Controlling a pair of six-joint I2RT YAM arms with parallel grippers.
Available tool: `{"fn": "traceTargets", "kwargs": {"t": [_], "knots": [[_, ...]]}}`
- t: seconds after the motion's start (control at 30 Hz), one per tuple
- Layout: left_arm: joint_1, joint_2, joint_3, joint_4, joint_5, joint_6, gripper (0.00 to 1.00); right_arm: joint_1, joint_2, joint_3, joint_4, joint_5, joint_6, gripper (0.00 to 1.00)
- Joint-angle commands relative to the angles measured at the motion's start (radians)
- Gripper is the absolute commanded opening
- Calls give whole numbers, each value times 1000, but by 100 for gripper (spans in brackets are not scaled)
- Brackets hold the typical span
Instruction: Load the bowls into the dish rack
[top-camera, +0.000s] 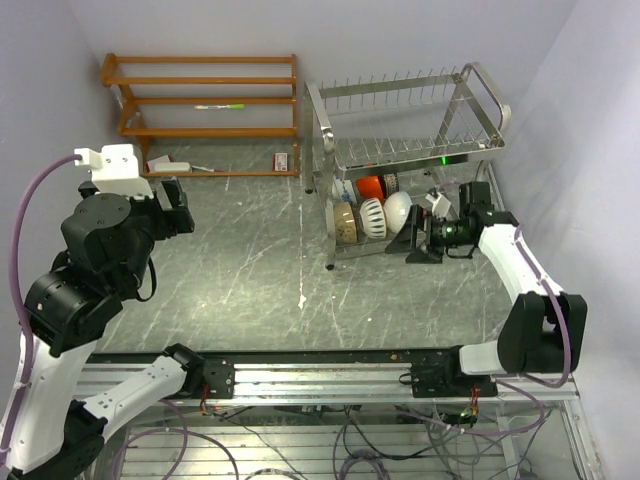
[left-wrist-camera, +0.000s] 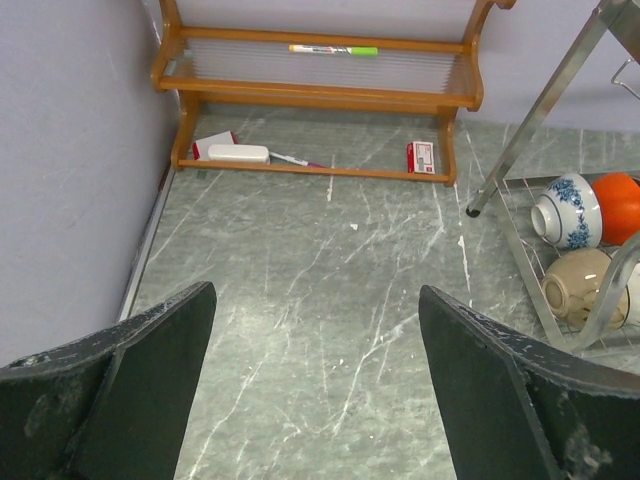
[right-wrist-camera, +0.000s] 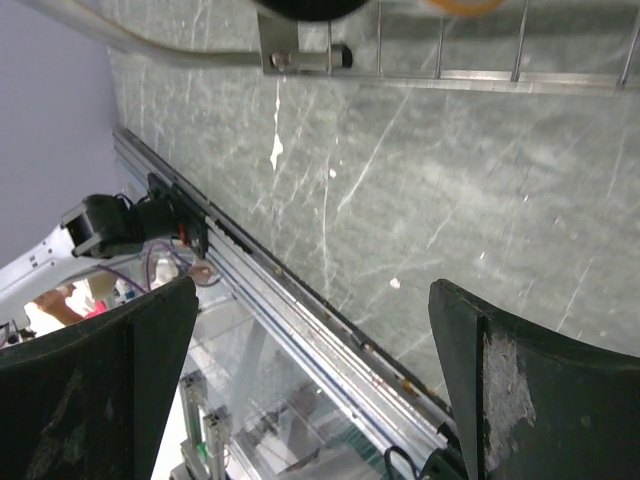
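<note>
The silver wire dish rack (top-camera: 400, 150) stands at the back right of the table. Its lower tier holds several bowls: a blue-and-white one (top-camera: 345, 190), a red-orange one (top-camera: 370, 186), a cream-tan one (top-camera: 345, 222), a ribbed white one (top-camera: 372, 216) and a plain white one (top-camera: 398, 210). My right gripper (top-camera: 412, 243) is open and empty just right of the white bowl, at the rack's front corner. In the right wrist view the right gripper (right-wrist-camera: 312, 300) has the table and the arms' rail beyond it. My left gripper (left-wrist-camera: 315, 300) is open and empty over bare table, far left of the rack (left-wrist-camera: 540, 110). It sees the blue-and-white bowl (left-wrist-camera: 568, 210), red-orange bowl (left-wrist-camera: 620, 205) and cream-tan bowl (left-wrist-camera: 575, 283).
An orange wooden shelf (top-camera: 205, 100) stands at the back left, with a marker (left-wrist-camera: 333, 49) on an upper board and small items (left-wrist-camera: 238, 153) on its bottom board. A wall runs along the left side. The arms' rail (top-camera: 320, 370) lines the near edge.
</note>
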Motion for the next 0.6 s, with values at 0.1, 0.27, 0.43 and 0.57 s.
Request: {"fn": "traceTargets", "kwargs": {"t": [0.1,0.27,0.43,0.57], "knots": [[-6,22,-1,55,44,-18,93,4,-154,-92,2,25,64,100],[-5,49,-11,58,108,-43,93,21,-231,-51,-72,123,85,100],[-5,58,-53,79,177,-84,93,29,-323,-56,-132,212,107,100],[-6,63,-74,93,203,-102,93,29,-371,-38,-174,280,124,100]]}}
